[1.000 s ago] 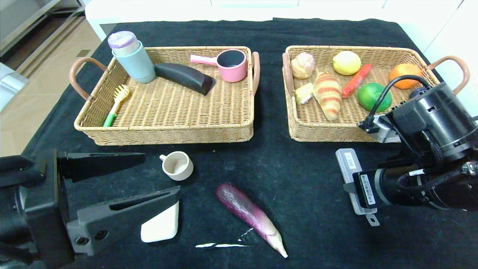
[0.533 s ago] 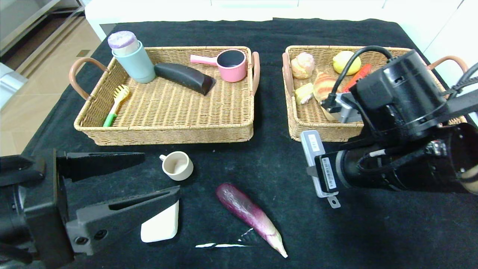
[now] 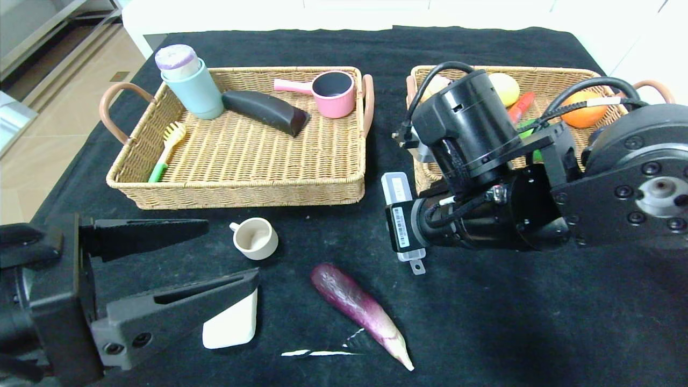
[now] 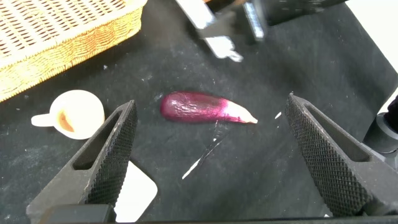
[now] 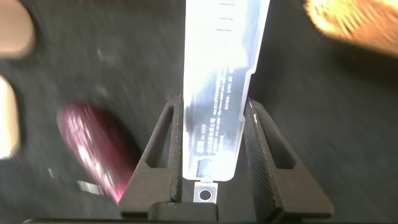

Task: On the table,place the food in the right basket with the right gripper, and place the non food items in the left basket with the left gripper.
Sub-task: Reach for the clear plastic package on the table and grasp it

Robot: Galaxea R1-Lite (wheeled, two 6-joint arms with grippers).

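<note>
Head view: we see most of the sorting done. The left basket (image 3: 236, 177) on the far left of the surface (image 3: 484, 333) holds a bottle (image 3: 191, 80), a dark block (image 3: 266, 112), a pink pot (image 3: 330, 92) and a brush (image 3: 169, 142). The right basket (image 3: 564, 75) on the far right holds fruit, much of it hidden behind the right arm. Left to sort, by our reading, are the eggplant (image 3: 360, 306) lying near the middle, the small cup (image 3: 255, 238) to its left, and a white piece (image 3: 231, 325) near the left hand (image 3: 215, 258). That hand is held well above the surface at the near left, its two fingers spread wide and empty, the cup just beyond them. The right hand (image 3: 402, 226) reaches across from the right, pointing mostly down, above the surface just in front of the right basket, with the eggplant nearer to us and below it.

Left wrist view: both fingers stand far apart with nothing between them; the eggplant (image 4: 205, 107) lies well beyond the tips, the cup (image 4: 73, 113) by one finger.

Right wrist view: the right hand (image 5: 214, 124) is clenched on a pale translucent strip (image 5: 227, 62) that sticks out past its tips. The eggplant (image 5: 96, 146) shows off to one side, not yet under the hand. We judge it the next food item to fetch.
</note>
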